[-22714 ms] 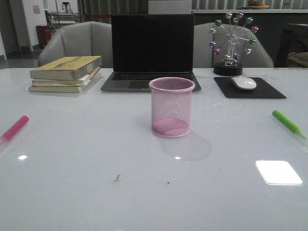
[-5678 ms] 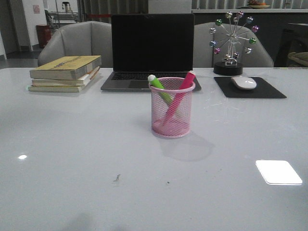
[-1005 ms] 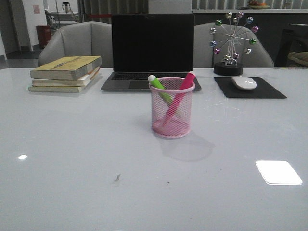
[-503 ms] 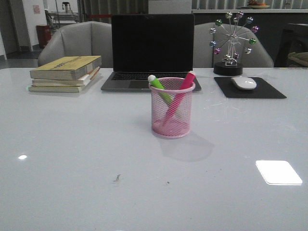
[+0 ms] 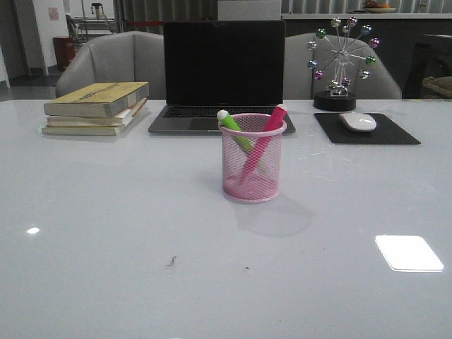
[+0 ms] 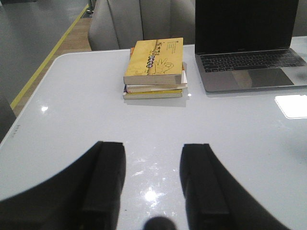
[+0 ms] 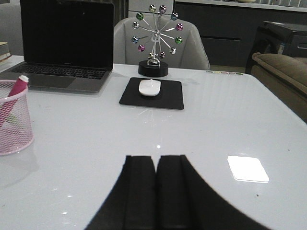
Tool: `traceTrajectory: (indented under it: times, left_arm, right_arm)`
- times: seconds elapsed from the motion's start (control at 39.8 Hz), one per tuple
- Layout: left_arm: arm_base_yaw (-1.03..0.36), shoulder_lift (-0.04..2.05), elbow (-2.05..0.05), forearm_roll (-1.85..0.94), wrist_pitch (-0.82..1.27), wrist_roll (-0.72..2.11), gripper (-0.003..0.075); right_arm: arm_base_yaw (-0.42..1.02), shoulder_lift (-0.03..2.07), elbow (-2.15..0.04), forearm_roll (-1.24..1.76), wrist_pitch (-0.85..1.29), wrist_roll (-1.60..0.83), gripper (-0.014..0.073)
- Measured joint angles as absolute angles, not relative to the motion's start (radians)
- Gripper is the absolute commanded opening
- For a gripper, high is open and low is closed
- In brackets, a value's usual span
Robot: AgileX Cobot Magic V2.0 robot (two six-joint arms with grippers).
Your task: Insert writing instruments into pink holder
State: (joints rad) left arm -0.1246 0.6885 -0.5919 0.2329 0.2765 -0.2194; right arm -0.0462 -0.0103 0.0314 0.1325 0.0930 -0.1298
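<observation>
Leaning crosswise inside the pink holder (image 5: 252,158) at the bench's (image 5: 106,233) middle, one green marker (image 5: 233,130) is tipping toward 11 o'clock and one magenta marker (image 5: 263,141) toward 1 o'clock, each propped by the rim since the cup is wider than they are. Two markers, one holder: the task is looking finished. The left pincer (image 6: 152,184) is hanging wide and empty; the right pincer (image 7: 156,191) is pressed closed on nothing.

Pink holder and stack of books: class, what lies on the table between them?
Nothing: in the front view, only bare white table stretches between the pink holder and the stack of books. The laptop sits farther back.
</observation>
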Motion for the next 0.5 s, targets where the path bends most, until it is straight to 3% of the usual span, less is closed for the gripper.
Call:
traceTrajectory:
  times: [0.15, 0.38, 0.5]
  left_arm:
    - [-0.125, 0.689, -0.592, 0.233, 0.276, -0.219, 0.0337]
    - [-0.125, 0.689, -0.592, 0.233, 0.276, -0.219, 0.0092]
    - [-0.125, 0.689, -0.592, 0.233, 0.276, -0.219, 0.0094]
  right_arm:
    - [-0.046, -0.010, 0.031, 0.133, 0.093, -0.130, 0.0058]
    - [-0.046, -0.010, 0.031, 0.133, 0.093, -0.130, 0.0058]
    - [-0.046, -0.010, 0.031, 0.133, 0.093, -0.130, 0.0058]
